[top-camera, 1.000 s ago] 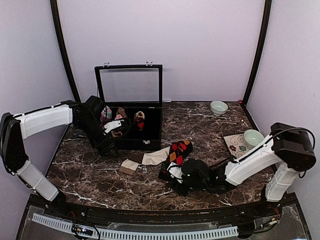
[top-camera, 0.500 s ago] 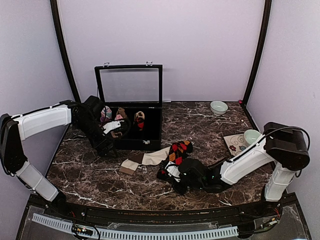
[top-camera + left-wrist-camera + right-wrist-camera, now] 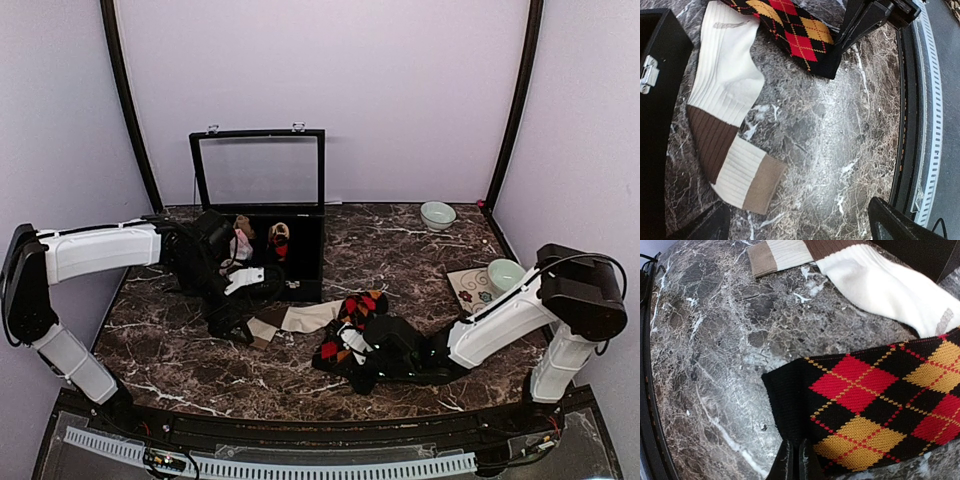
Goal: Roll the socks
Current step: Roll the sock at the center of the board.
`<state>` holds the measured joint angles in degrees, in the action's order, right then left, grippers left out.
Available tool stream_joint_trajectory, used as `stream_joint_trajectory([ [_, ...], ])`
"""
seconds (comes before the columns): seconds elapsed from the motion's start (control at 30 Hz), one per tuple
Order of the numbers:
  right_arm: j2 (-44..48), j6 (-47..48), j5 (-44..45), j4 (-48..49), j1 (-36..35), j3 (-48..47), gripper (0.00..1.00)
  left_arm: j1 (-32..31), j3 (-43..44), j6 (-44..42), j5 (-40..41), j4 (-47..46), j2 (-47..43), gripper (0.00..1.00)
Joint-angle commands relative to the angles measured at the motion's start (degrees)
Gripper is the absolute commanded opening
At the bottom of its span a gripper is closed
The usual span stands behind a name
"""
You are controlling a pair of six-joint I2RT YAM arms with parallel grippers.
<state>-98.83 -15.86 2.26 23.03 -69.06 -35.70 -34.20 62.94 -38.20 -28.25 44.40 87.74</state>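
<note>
Two socks lie on the dark marble worktop [image 3: 840, 125]. Right fingers [image 3: 787, 462] pinch the black argyle fabric sock [image 3: 865, 405] at its edge; left fingers [image 3: 890, 225] gape wide above the cream-and-brown ribbed sock [image 3: 725, 75].

An open box [image 3: 300, 272] stands far left on the surface [image 3: 400, 250], its lid [image 3: 260, 170] upright behind it and sock bundles [image 3: 280, 238] inside. Just near of the box lie the left socks [image 3: 308, 316], their right end touching the right socks [image 3: 360, 305], which run toward the near edge. A far bowl [image 3: 437, 214] sits far right. Nearer, a second bowl [image 3: 505, 275] rests on a mat [image 3: 468, 290].
</note>
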Motion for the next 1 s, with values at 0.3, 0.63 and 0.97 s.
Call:
stream_joint_trajectory([
  [0.3, -3.0, -18.13, -11.29, 6.62, 3.61, 6.02, 0.0, -10.99, -6.06, -6.23, -0.48, -9.61, -0.91, 0.94],
  [0.63, -7.89, -28.0, -21.13, 11.9, 8.68, 8.52, 0.0, -19.59, -2.45, -7.96, 1.88, -18.73, 5.4, 0.77],
  [0.97, -9.53, -32.25, -28.08, 17.85, 11.49, 11.47, 0.0, -23.87, 2.15, -11.66, 9.39, -24.15, 13.5, 0.73],
])
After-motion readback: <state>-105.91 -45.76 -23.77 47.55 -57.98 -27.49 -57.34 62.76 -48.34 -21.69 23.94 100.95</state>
